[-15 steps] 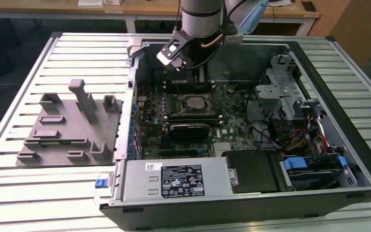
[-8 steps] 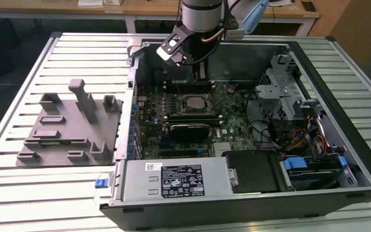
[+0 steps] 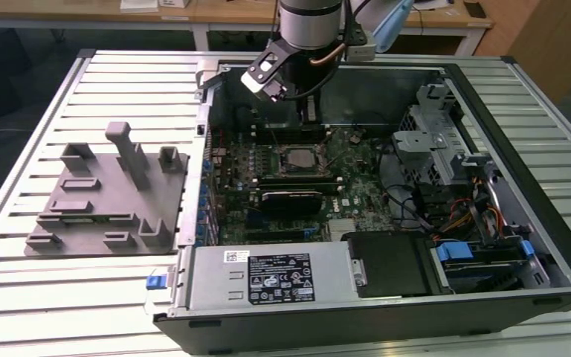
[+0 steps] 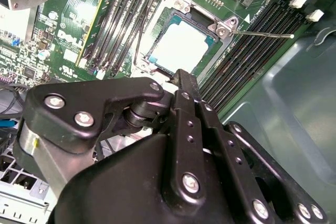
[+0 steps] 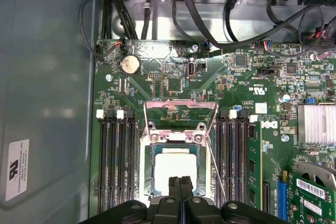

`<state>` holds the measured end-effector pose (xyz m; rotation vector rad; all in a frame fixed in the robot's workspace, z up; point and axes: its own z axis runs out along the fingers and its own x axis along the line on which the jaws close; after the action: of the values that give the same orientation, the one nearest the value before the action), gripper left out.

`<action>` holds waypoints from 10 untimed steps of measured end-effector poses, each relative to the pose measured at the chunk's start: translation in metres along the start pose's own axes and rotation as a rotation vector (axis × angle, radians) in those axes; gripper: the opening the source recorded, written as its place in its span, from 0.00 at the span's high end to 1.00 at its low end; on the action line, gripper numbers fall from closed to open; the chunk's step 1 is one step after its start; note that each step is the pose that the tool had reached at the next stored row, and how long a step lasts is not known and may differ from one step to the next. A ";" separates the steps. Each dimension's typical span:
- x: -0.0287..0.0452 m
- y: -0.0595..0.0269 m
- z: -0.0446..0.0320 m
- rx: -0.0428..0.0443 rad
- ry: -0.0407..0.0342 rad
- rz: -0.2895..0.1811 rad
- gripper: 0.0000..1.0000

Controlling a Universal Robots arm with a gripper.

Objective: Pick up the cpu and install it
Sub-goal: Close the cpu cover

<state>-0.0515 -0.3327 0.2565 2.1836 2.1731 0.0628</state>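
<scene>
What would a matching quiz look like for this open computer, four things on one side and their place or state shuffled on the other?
Things:
1 cpu
2 gripper
3 grey fixture tray
4 coin battery

Places or states:
A on the slatted table beside the case
B shut, over the socket
C round, silvery, on the motherboard
D lying in the socket

Pairs: 1-D, 2-B, 3-A, 4-C
</scene>
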 end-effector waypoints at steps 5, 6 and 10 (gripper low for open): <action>0.0000 0.0001 -0.0017 0.0000 -0.0002 0.000 0.89; 0.0000 0.0002 -0.0023 -0.0001 0.0000 0.000 0.89; 0.0000 0.0004 -0.0026 -0.0002 0.0002 0.000 0.89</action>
<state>-0.0513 -0.3327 0.2591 2.1836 2.1731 0.0632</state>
